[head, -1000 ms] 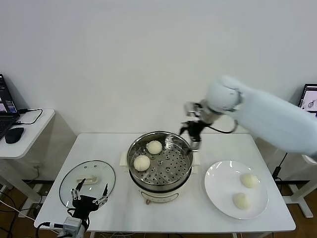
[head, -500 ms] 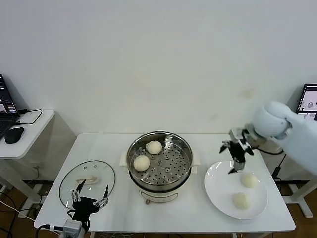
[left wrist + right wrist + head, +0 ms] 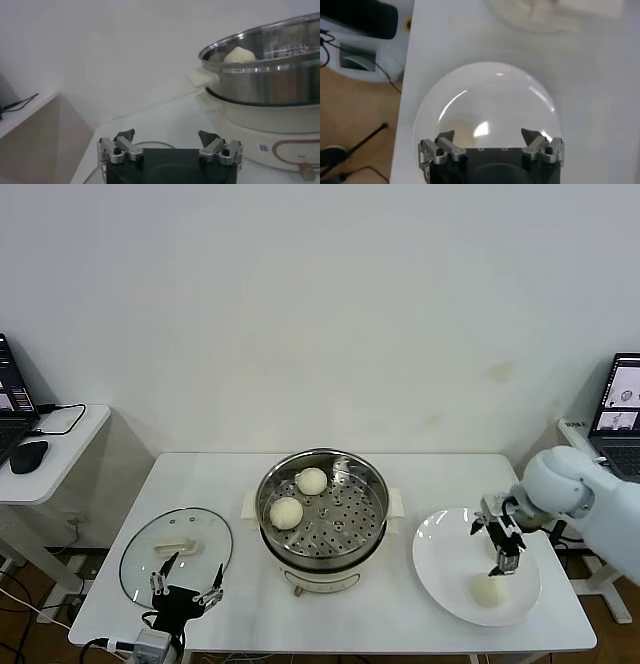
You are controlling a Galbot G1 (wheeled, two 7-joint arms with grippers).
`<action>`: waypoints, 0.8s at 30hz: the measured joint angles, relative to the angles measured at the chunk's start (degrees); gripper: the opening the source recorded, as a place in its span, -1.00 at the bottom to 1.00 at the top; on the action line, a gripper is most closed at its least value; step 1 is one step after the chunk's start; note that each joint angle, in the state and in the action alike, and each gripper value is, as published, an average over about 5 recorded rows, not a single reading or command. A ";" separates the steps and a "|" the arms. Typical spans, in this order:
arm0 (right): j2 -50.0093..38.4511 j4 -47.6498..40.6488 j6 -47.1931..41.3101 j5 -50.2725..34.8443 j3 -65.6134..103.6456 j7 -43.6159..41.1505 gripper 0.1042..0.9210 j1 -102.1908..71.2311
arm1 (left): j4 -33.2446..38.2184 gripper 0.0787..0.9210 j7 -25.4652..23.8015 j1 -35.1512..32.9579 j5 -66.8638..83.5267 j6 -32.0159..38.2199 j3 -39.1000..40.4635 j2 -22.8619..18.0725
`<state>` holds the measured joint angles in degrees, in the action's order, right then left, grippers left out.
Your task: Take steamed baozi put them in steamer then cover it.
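The steamer (image 3: 345, 516) stands mid-table with two baozi inside, one at the back (image 3: 312, 481) and one on the left (image 3: 286, 512). A third baozi (image 3: 487, 589) lies on the white plate (image 3: 440, 554) at the right. My right gripper (image 3: 503, 549) is open and hangs just over the plate's far side, hiding the fourth baozi. In the right wrist view its jaws (image 3: 488, 134) stand wide apart over the plate, with a baozi blurred near the left jaw. The glass cover (image 3: 176, 549) lies flat at the front left. My left gripper (image 3: 183, 589) waits open in front of it.
A side table with a laptop and mouse (image 3: 28, 454) stands at the far left. Another laptop (image 3: 620, 399) is at the far right. The left wrist view shows the steamer's wall (image 3: 270, 80), one baozi (image 3: 240, 54) and my open left gripper (image 3: 166, 133).
My right arm swung from the steamer's back right rim out to the right and came down over the plate's far baozi. The left gripper sank slightly.
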<state>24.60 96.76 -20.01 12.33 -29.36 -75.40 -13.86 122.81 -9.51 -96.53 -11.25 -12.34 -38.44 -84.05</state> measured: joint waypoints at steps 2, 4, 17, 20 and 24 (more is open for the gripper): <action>0.02 -0.35 0.18 0.94 1.07 0.19 0.76 -1.97 | -0.19 0.77 0.00 0.00 -0.10 0.00 0.03 -0.02; 0.03 -0.66 0.33 1.76 2.05 0.40 0.76 -3.75 | -0.34 0.77 0.00 -0.01 -0.16 0.00 -0.01 -0.03; 1.01 -3.04 0.14 5.06 7.07 2.69 0.76 -12.64 | -1.39 0.77 0.00 0.31 -0.38 0.05 0.07 -0.03; 1.39 -3.55 0.03 5.45 7.66 3.30 0.76 -13.76 | -1.75 0.77 0.00 0.39 -0.39 0.05 0.07 -0.01; 1.94 -4.00 -0.28 5.74 8.16 4.25 0.76 -14.80 | -2.15 0.77 0.04 0.43 -0.41 0.06 0.13 -0.07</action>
<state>26.55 92.76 -20.29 18.07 -21.20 -71.15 -28.66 120.66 -9.47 -96.10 -11.67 -12.27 -38.30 -84.12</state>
